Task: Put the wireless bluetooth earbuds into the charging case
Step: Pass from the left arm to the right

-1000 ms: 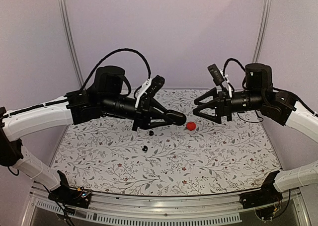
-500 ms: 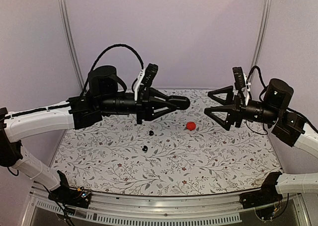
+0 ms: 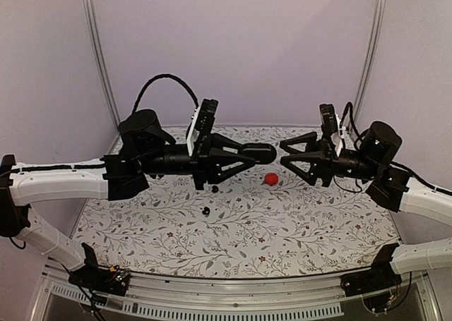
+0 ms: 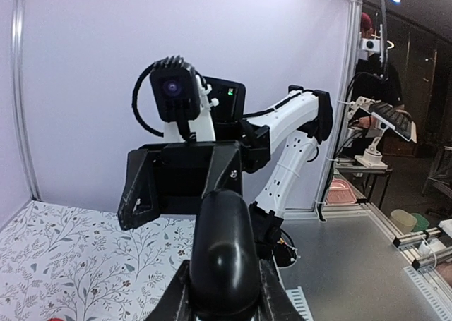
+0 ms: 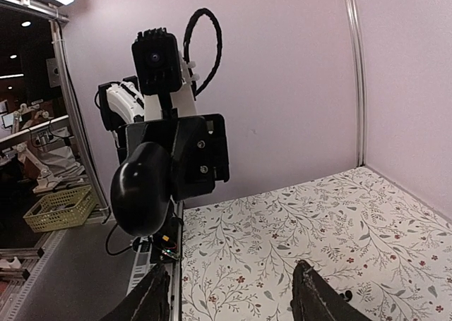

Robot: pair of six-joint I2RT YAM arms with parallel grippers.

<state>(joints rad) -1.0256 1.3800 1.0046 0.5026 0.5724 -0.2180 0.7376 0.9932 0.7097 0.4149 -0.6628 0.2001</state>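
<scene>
Right gripper (image 3: 284,154) has swung back toward the red disc (image 3: 271,178) — jaws apart, empty; left gripper (image 3: 248,154) clamps the case (image 3: 262,152) just above it.

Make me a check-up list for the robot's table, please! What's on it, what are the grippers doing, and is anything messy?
Surface: flowery table cover, flat, no spills seen.
Job's things: charging case held up in the air, looks closed; far earbud and near earbud lie loose on the cover, apart.
Clutter: red disc on the cover, to the right of the earbuds.
Grippers: left gripper shut on the charging case; right gripper open and empty, facing the case.
Cables: black cable loops above the left arm, off the table.
Surroundings: pale walls, metal frame posts.
</scene>
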